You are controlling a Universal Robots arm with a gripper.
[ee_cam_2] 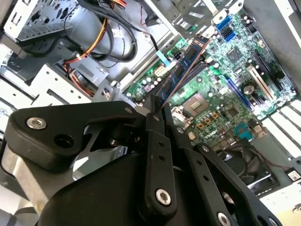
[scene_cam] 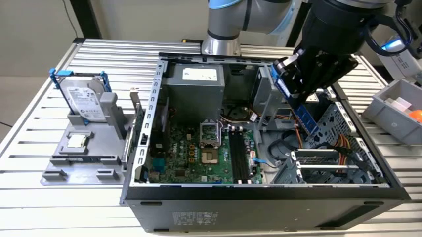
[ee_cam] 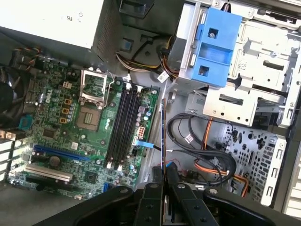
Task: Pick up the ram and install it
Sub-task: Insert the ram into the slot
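Blue-green ram [scene_cam: 307, 117] is up in the air, pinched by the tool [scene_cam: 298, 96], so I'd call the pick-up half of the job done. In the second wrist view the tool's fingers [ee_cam_2: 154, 127] are clamped tight around the middle of the stick. One end of it pokes out toward the motherboard [ee_cam_2: 221, 89].

The install half isn't there yet, as far as I can tell. All four black memory slots [ee_cam: 123, 127] sit empty in the first wrist view. There the ram shows edge-on, running roughly parallel to the slots but off to one side of them. That's the side away from the CPU socket [ee_cam: 91, 101], over the black and orange cables [ee_cam: 202, 141] beside the slots.

In the exterior view the stick hangs tilted over the open computer case [scene_cam: 264, 197]. It's on the exterior view's right of the slots and clearly above them, not touching the board or anything else.

So it's grabbed and carried into the case, but not lined up over a slot. Seating it is the whole part that's left. I'd put the task at about halfway.
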